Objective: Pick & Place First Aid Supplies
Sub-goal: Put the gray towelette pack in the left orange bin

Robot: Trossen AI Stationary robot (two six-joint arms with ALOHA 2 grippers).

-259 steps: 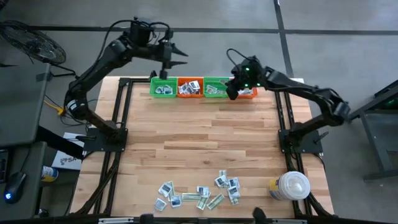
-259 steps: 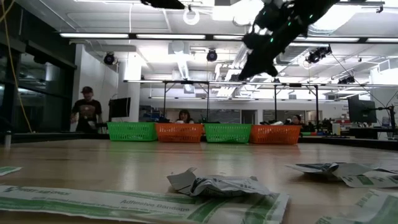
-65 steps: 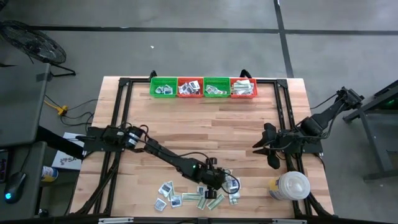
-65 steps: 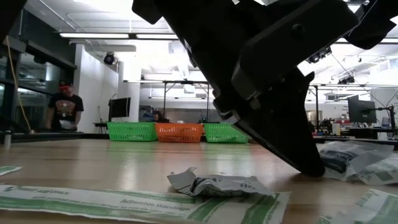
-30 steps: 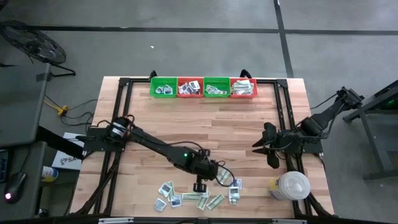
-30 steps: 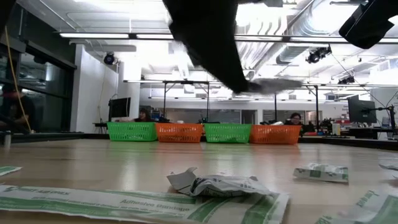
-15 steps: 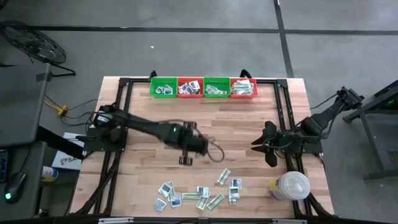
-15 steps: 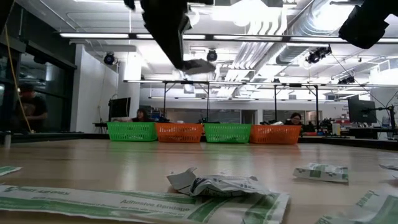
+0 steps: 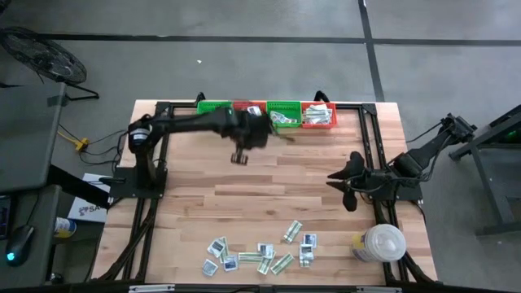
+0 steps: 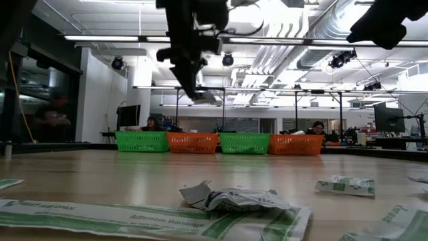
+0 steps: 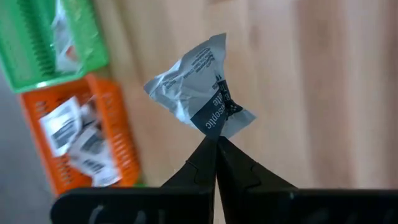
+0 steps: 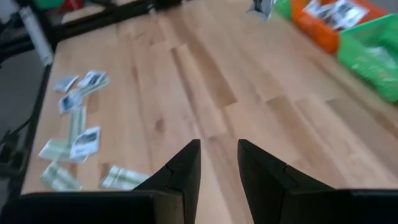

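Left hand (image 11: 216, 144): fingers pressed together on 1 corner of a crumpled grey-white packet (image 11: 198, 87), held in the air above the worktop (image 9: 269, 179), just in front of the row of 4 baskets.
Held packet: creased, with a dark printed band near the pinched corner; in the high view it shows just beside the second green basket (image 9: 283, 114).
Baskets: 4 in a row along the far edge of the worktop, green (image 11: 34, 43), orange (image 11: 93, 140), green, orange (image 9: 319, 116); each holds small packets.
Loose packets (image 9: 262, 254): grey squares and pale-green strips scattered near the worktop's front edge, well apart from the baskets; in the low view 1 crumpled packet (image 10: 231, 199) lies closest to the camera.
Right hand (image 12: 219, 163): fingers a little apart, gripping nothing, hanging at the right side of the worktop, well apart from the baskets.
White round container (image 9: 383, 242): at the front right corner of the worktop, beside the loose packets.
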